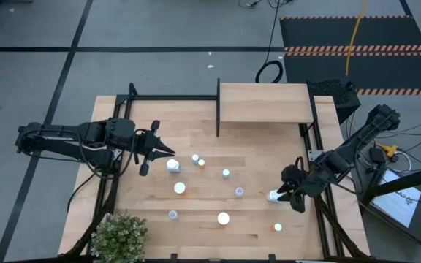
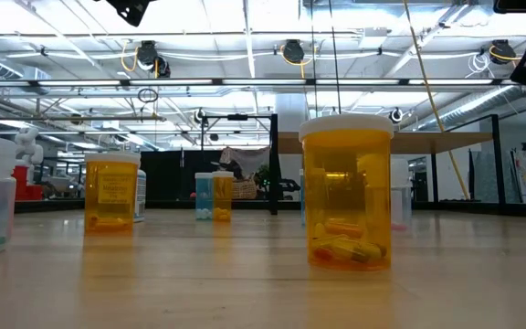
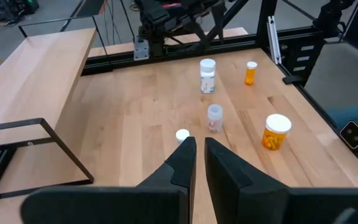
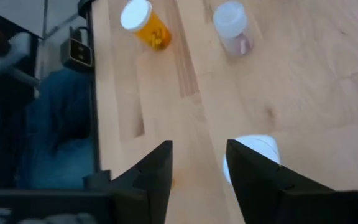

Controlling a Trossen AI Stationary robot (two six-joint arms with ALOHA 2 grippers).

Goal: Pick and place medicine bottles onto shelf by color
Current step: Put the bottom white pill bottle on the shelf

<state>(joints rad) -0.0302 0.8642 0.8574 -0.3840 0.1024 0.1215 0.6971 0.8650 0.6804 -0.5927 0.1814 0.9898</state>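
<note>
Several medicine bottles with white caps stand upright on the tabletop, among them a big orange one (image 1: 179,188) and a white one (image 1: 172,165). The shelf (image 1: 265,102) stands raised at the table's far edge. My left gripper (image 1: 168,151) hovers shut and empty over the table's left part; a small white cap (image 3: 182,135) shows just beyond its tips. My right gripper (image 4: 197,168) is open above the table's near right, with only bare wood between its fingers. A white-capped bottle (image 1: 272,196) stands beside it, outside one finger. My right gripper has nothing between its fingers. The white cap (image 4: 257,148) lies close by the outer side of one finger (image 4: 253,186), which hides part of it. I cannot tell whether the finger touches it.
A potted plant (image 1: 119,235) sits at the near left corner. An orange bottle (image 4: 145,22) and a clear one (image 4: 232,25) stand ahead of my right gripper, towards the table's near edge. Black frame rails (image 1: 314,139) border the table. A large orange bottle (image 2: 347,192) stands in the low view.
</note>
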